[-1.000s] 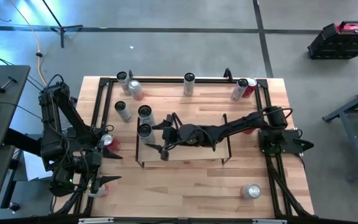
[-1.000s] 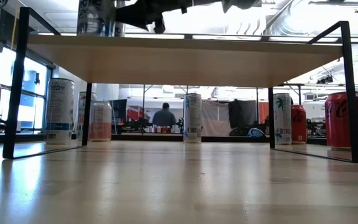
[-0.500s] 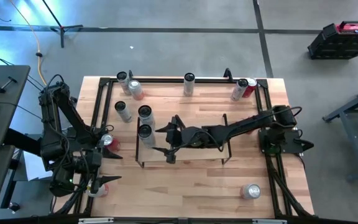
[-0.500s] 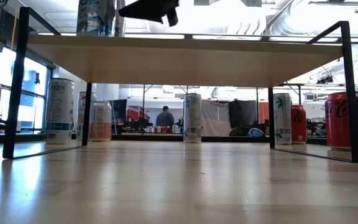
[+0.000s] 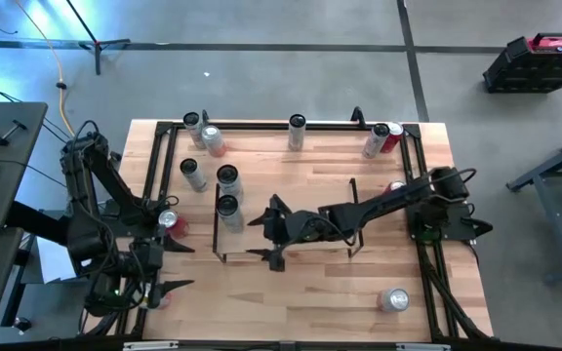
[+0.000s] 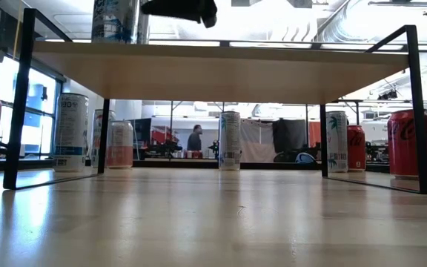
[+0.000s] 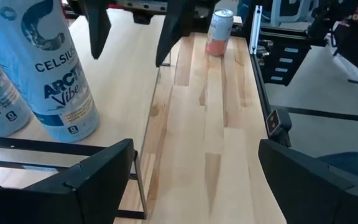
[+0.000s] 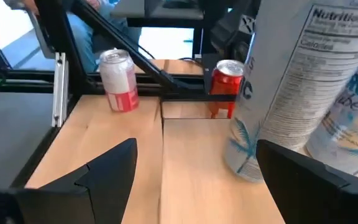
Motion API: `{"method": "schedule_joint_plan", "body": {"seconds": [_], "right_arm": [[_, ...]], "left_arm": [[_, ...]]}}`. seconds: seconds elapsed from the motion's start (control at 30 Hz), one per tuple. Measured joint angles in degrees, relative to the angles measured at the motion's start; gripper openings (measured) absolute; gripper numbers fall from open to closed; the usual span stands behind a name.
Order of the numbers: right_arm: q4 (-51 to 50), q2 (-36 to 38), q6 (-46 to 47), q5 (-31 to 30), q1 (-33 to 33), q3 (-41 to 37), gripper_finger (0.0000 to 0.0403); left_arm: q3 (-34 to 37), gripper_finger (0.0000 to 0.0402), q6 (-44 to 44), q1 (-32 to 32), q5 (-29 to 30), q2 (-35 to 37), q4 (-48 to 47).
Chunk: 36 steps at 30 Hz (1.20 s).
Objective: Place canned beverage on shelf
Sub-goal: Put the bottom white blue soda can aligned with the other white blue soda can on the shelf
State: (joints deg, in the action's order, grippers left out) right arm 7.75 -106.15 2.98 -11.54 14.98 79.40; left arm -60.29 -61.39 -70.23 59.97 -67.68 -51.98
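R gripper [image 5: 269, 239] hangs wide open & empty over the shelf [image 5: 310, 244], two Celsius cans [image 5: 227, 207] standing on it just beyond its fingertips; judged released, next move: fetch another can.

The tabletop [image 5: 310, 292] is looking like smooth, shiny wood; the shelf [image 6: 221, 67] is matt wood with thin black metal frames.

Two cans [image 5: 227, 191] standing on shelf [image 5: 310, 249] at its left end; right gripper [image 5: 273, 239] hanging just right of them.
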Motion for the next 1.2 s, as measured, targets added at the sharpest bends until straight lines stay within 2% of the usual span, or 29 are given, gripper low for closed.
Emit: {"method": "schedule_joint_plan", "body": {"seconds": [0.1, 0.8, 1.2], "right_arm": [[2.8, -0.3, -1.62, 1.06, -0.43, 0.02, 0.0314], [4.09, -0.41, -4.5, 0.11, -3.09, 0.02, 0.0314], [4.0, -0.37, -4.8, -0.86, -2.42, 0.02, 0.0314]], "left_arm": [[0.0, 0.0335, 0.11, 0.5, 0.1, -0.04, 1.47], [0.0, 0.0335, 1.06, 0.52, 0.15, -0.02, 2.79], [-0.02, 0.0335, 1.08, 0.52, 0.01, 0.0, 2.79]]}}
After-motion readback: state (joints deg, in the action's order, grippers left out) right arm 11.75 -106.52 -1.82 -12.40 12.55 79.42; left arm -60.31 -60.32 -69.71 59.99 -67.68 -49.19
